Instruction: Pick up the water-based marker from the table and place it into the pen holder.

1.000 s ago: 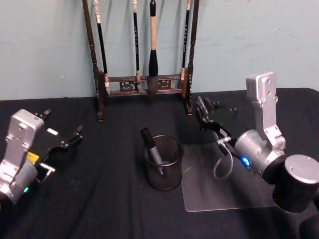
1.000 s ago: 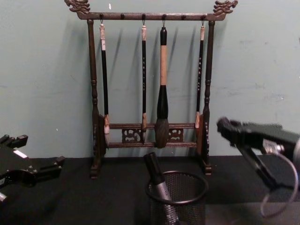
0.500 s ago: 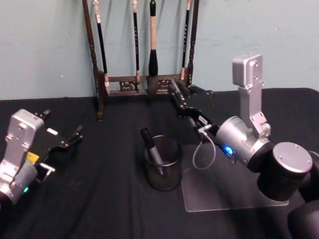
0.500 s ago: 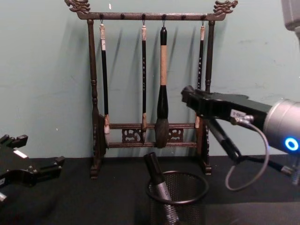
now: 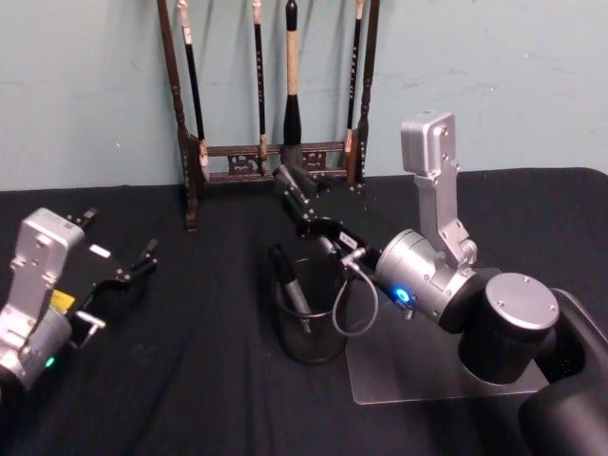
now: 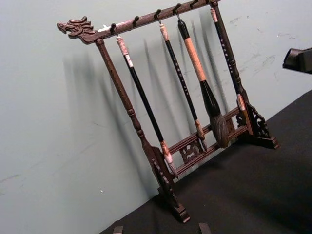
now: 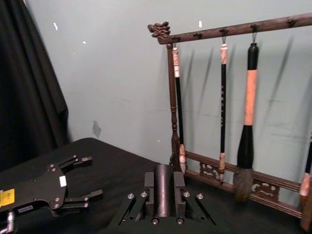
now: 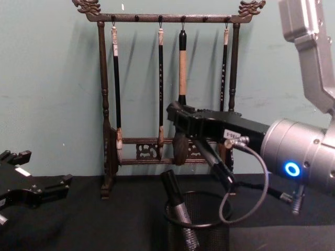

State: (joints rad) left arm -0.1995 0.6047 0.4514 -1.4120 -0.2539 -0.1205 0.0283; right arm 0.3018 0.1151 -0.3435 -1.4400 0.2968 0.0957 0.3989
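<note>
My right gripper [image 5: 293, 186] [image 8: 175, 117] hangs just above and behind the pen holder [image 5: 323, 334] [image 8: 209, 235], a black mesh cup on the black table [image 5: 190, 380]. In the right wrist view the right gripper [image 7: 164, 178] is shut on a dark round marker [image 7: 164, 191] lying between its pads. Another marker [image 5: 288, 280] [image 8: 176, 203], grey with a black cap, leans inside the cup. My left gripper [image 5: 122, 235] [image 8: 47, 167] [image 7: 93, 176] rests open at the far left, holding nothing.
A tall dark wooden brush rack [image 5: 275, 152] [image 8: 157, 141] [image 6: 195, 141] [image 7: 234, 170] with several hanging brushes stands against the wall, close behind the right gripper. A clear sheet [image 5: 418, 366] lies on the cloth right of the cup.
The right arm has swung left, carrying its gripper from the right of the rack across to above the pen holder. The left arm and the marker in the cup have not moved.
</note>
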